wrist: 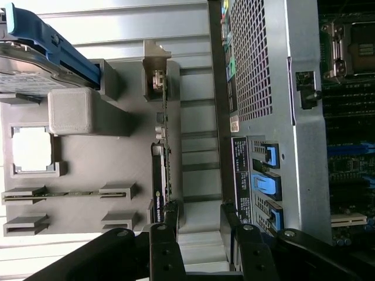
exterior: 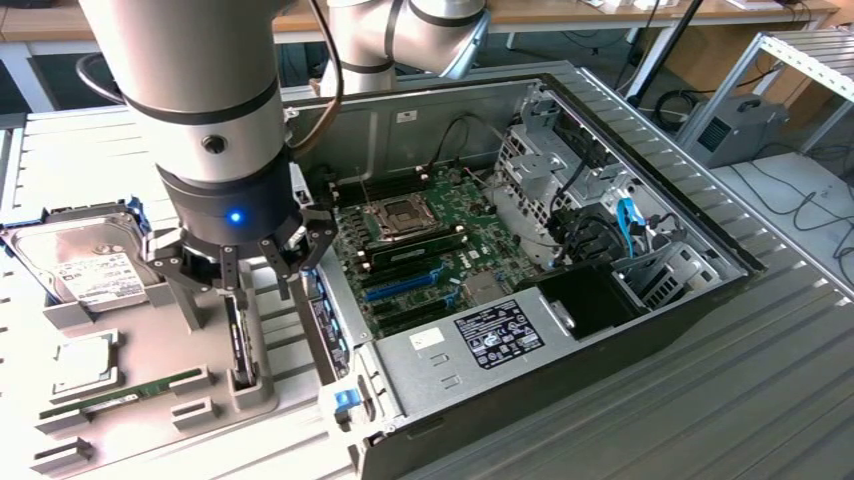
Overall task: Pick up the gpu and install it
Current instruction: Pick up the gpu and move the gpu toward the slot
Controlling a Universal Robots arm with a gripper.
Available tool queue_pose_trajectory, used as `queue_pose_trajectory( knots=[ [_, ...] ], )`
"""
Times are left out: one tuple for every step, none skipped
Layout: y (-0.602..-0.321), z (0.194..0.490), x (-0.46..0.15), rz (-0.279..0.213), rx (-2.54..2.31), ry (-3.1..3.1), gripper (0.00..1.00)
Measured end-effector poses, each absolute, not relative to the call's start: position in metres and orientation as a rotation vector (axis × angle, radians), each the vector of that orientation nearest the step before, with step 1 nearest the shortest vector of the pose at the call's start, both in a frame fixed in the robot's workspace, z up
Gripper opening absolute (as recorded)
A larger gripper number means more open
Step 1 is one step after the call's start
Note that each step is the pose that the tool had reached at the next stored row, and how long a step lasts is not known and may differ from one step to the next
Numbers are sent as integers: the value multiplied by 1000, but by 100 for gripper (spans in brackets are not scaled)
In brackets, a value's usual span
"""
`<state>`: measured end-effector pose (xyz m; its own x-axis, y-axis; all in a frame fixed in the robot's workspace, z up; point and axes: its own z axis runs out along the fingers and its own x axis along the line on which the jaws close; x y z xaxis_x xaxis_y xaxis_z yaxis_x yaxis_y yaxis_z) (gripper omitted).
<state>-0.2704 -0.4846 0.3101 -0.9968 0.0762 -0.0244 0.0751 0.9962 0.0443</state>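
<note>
My jaws stand part open and grip nothing. They hang over the gray holder (exterior: 160,345) on the exterior view's left, just above the gpu (exterior: 242,340).

The gpu stands on its long edge in a slot of that holder, upright and thin. In the wrist view, the card (wrist: 159,175) runs away from my jaws, with its silver bracket (wrist: 157,73) at the far end. Its near end lies just beside 1 jaw, not in the gap between the 2. I cannot tell whether that jaw touches it.

Other parts share the holder. On the exterior view's left:
- the hard drive (exterior: 80,265) with its white label sits at the far end,
- a square chip (exterior: 83,362) lies nearer,
- the green memory stick (exterior: 127,392) stands in its slot nearest of all.

The open case (exterior: 534,420) lies on its side on the ribbed metal counter (exterior: 747,380), just beside the holder on the exterior view's right. Its motherboard (exterior: 441,215) faces up. The gpu is not yet in the case.
</note>
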Motion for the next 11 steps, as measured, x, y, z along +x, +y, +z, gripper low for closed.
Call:
queue_pose_trajectory(
  knots=[
    [-485,310,-270,68,118,3113,42],
    [-485,310,-270,68,118,3113,42],
    [-485,309,-270,67,118,3113,42],
    [-485,309,-270,67,118,3113,42],
    [-485,309,-270,67,118,3113,42],
    [-485,309,-270,68,118,3113,42],
    [-485,309,-270,68,118,3112,42],
    [-485,308,-270,68,118,3112,42],
    [-485,308,-270,68,118,3113,42],
    [-485,308,-270,67,118,3112,42],
    [-485,308,-270,68,118,3112,42]
  ],
)
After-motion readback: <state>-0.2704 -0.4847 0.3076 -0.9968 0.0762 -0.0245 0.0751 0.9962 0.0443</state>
